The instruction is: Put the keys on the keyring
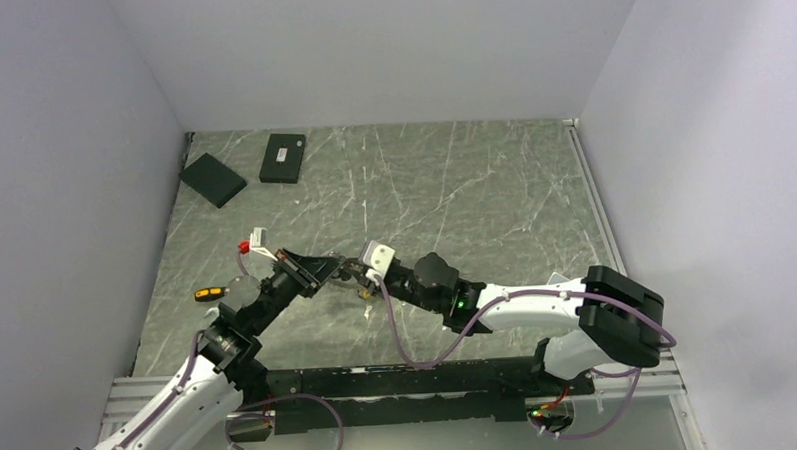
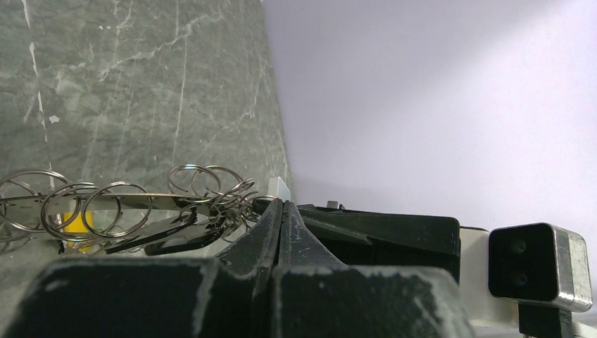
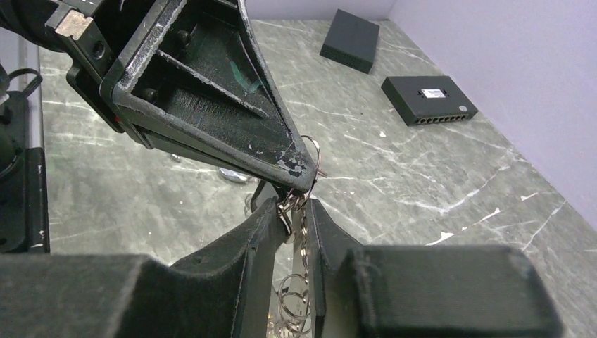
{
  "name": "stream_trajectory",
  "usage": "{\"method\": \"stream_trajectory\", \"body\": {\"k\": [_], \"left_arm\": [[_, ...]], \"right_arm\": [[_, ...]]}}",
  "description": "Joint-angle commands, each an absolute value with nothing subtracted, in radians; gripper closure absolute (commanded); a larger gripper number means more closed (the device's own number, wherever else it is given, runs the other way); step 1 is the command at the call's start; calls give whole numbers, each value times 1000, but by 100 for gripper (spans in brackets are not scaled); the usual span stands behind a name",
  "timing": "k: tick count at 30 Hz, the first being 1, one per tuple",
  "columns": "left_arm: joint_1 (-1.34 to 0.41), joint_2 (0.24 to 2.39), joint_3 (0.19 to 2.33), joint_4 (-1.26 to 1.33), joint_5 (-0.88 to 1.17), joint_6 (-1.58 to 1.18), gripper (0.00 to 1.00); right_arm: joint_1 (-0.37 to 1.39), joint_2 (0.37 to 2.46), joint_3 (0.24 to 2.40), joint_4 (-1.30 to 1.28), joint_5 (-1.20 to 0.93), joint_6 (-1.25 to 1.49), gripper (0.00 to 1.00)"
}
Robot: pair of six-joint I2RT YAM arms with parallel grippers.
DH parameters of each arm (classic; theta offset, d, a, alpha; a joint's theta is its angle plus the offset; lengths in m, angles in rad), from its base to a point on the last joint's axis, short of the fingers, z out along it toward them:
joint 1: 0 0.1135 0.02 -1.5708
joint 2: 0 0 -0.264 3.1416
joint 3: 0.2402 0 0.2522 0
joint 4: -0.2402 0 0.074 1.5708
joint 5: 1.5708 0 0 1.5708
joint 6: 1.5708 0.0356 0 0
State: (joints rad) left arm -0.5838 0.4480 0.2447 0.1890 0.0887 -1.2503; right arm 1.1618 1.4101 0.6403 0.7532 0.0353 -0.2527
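- At mid-table [image 1: 494, 202], the two arms meet tip to tip, the left gripper [image 1: 326, 269] pointing at the right gripper [image 1: 360, 276].
- Left gripper: jaws fully closed, the pads pressed flat against each other in the left wrist view [image 2: 281, 205].
- Seen from the right wrist, the left gripper's tip [image 3: 304, 180] pinches the keyring [image 3: 315, 151], a thin wire loop that sticks out just past the tip.
- Right gripper [image 3: 292, 211]: jaws nearly closed, with a narrow slot between them, directly below the left gripper's tip.
- A short chain [image 3: 303, 236] hangs from the keyring down through this slot, with silver split rings [image 3: 292, 299] at its lower end. Whether the pads press on the chain cannot be told.
- Left wrist view: more split rings [image 2: 105, 208] fan out to the left of the closed tip, and the dark flat keys [image 2: 176, 236] hang beneath them, above the table.
- Far left corner: two flat black boxes [image 1: 213, 178] [image 1: 283, 157], well apart from the grippers.
- Left of the left arm: a yellow-and-black item [image 1: 210, 294] lies on the table.
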Motion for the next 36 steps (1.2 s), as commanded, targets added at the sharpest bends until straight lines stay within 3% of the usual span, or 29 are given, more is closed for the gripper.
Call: {"method": "stream_trajectory", "body": {"k": [1,15,23,28,31,36], "left_arm": [[-587,435,249,320,86,-1283,100],[-587,440,242,311,94,-1284,100],[-587,420,244,294,72,-1281,100],[-587,431,240,309,78,-1285,100],[-587,430,239,308,77,-1284,100],[-587,421,247,275,75,-1269,100]], "right_arm": [[1170,1421,659,769,56,-267,75],[1180,1433,698,773,59,-257,77],[1182,1439,706,781,59,-230,74],[1183,1453,719,777,83,-222,84],[1183,1459,730,766,94,-221,100],[1182,1451,733,747,73,-230,100]]}}
